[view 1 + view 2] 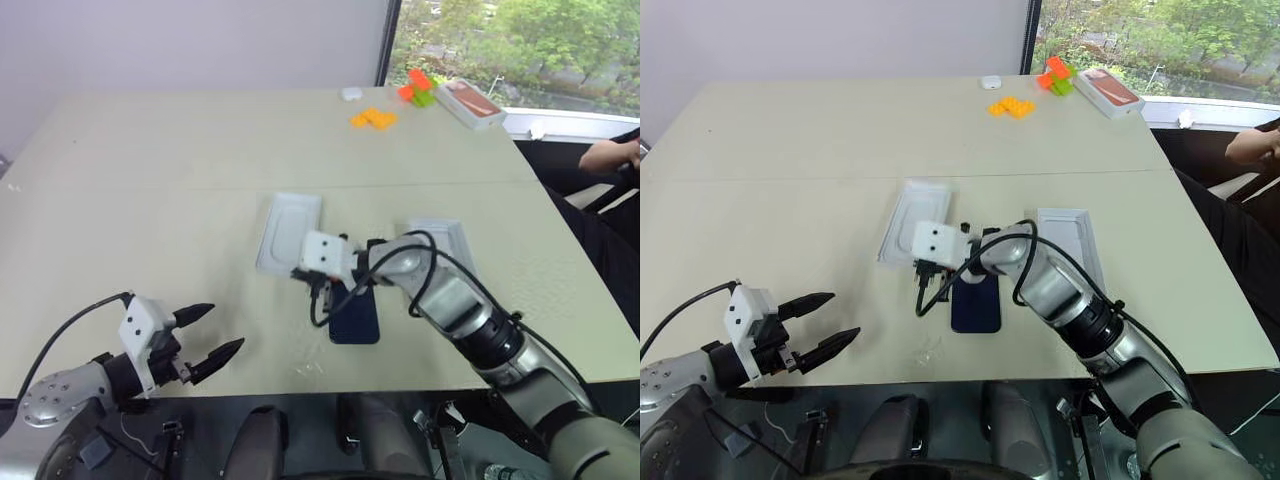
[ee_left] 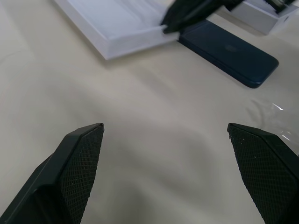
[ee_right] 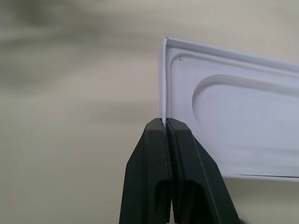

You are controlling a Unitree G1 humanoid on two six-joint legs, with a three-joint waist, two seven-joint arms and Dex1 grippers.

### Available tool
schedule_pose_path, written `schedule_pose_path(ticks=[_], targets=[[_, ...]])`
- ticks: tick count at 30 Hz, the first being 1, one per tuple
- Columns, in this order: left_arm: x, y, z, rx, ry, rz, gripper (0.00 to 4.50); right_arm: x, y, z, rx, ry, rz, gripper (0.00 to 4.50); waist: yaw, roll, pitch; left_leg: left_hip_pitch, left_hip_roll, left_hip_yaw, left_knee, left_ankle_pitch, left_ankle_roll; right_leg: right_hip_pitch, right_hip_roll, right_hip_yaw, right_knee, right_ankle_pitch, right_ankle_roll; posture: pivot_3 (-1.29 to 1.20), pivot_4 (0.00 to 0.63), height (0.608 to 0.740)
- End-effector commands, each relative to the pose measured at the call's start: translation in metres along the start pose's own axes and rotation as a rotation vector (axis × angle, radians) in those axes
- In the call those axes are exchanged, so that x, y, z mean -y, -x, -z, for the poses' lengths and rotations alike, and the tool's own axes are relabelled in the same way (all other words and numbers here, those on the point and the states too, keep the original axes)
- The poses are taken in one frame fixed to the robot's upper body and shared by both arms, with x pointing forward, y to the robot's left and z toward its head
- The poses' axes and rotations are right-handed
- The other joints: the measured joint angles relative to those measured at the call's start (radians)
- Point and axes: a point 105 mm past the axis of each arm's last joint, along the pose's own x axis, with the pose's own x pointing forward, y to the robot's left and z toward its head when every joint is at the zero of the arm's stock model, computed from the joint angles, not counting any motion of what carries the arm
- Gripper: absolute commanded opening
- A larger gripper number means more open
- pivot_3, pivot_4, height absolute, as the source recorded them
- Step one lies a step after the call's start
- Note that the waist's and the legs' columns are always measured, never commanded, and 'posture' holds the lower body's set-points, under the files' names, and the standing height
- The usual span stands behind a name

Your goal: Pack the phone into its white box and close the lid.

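Observation:
The phone (image 1: 356, 316), dark navy, lies flat on the table near its front edge, beside my right wrist. Just left of it and farther back lies the white box (image 1: 290, 230), a shallow tray whose inside shows an oval recess (image 3: 243, 116). My right gripper (image 3: 164, 123) is shut on the thin rim at the box's near corner. The lid (image 1: 441, 243), a pale grey-white shell, rests right of the phone behind my right forearm. My left gripper (image 1: 226, 327) hovers open and empty at the front left, apart from all of them.
At the far right corner of the table (image 1: 150, 200) lie an orange-topped box (image 1: 470, 103), orange and green bricks (image 1: 375, 118) and a small white object (image 1: 351, 94). A person's arm (image 1: 610, 155) shows beyond the right edge.

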Motion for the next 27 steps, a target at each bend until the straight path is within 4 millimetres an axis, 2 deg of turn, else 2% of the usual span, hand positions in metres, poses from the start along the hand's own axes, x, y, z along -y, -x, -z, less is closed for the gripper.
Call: schedule_pose_path(ticks=[1,14,17,19,20,22,25,27], targets=[[0.003,-0.006,-0.011,0.03,-0.053,0.038,4.5,0.02,-0.001,-0.005,0.037,0.048,0.042,0.05,-0.001,0.0,0.0,0.0,0.0,0.0,0.0,0.0,0.0,0.0,0.0,0.0,0.0,0.0,0.0,0.0,0.15,0.733],[0.009,-0.02,-0.007,0.053,-0.044,0.08,4.5,0.029,-0.017,0.008,0.076,0.111,-0.024,0.05,-0.001,0.0,0.0,0.001,0.001,0.003,0.0,0.0,0.0,0.0,0.001,0.001,0.001,0.003,-0.004,0.0,0.15,0.733],[0.012,-0.021,-0.006,0.057,-0.04,0.078,4.5,0.032,-0.015,0.011,0.069,0.091,-0.024,0.94,-0.002,0.0,0.0,0.002,0.001,0.003,0.0,0.0,0.0,0.0,0.001,0.002,0.001,0.004,-0.005,0.0,0.15,0.733],[0.013,-0.02,-0.006,0.057,-0.038,0.076,4.5,0.034,-0.01,0.004,0.099,0.094,-0.012,1.85,-0.001,0.0,0.0,0.002,0.001,0.003,0.0,0.0,0.0,0.0,0.002,0.002,0.002,0.004,-0.005,0.0,0.15,0.733],[0.013,-0.019,-0.005,0.057,-0.037,0.073,4.5,0.037,-0.006,-0.001,0.122,0.091,0.011,2.5,-0.001,0.0,0.0,0.002,0.002,0.003,0.0,0.0,0.0,0.0,0.002,0.002,0.002,0.004,-0.005,0.0,0.15,0.733],[0.014,-0.018,-0.004,0.056,-0.032,0.066,4.5,0.038,0.007,-0.008,0.144,0.089,0.029,3.44,-0.001,0.0,0.0,0.001,0.002,0.003,0.0,0.0,0.0,0.0,0.003,0.002,0.002,0.004,-0.005,0.0,0.15,0.733],[0.014,-0.016,-0.001,0.058,-0.012,0.052,4.5,0.031,0.035,-0.014,0.156,0.064,0.029,3.44,0.006,0.001,0.0,0.001,0.003,0.003,0.0,0.0,0.0,0.0,0.002,0.002,0.001,0.005,-0.006,0.0,0.15,0.733],[0.015,-0.016,0.0,0.061,0.004,0.049,4.5,0.026,0.054,-0.006,0.128,0.003,0.039,3.44,0.007,0.0,0.0,0.0,0.002,0.002,0.0,0.0,0.0,0.0,0.001,0.001,0.001,0.004,-0.005,0.0,0.15,0.733]])
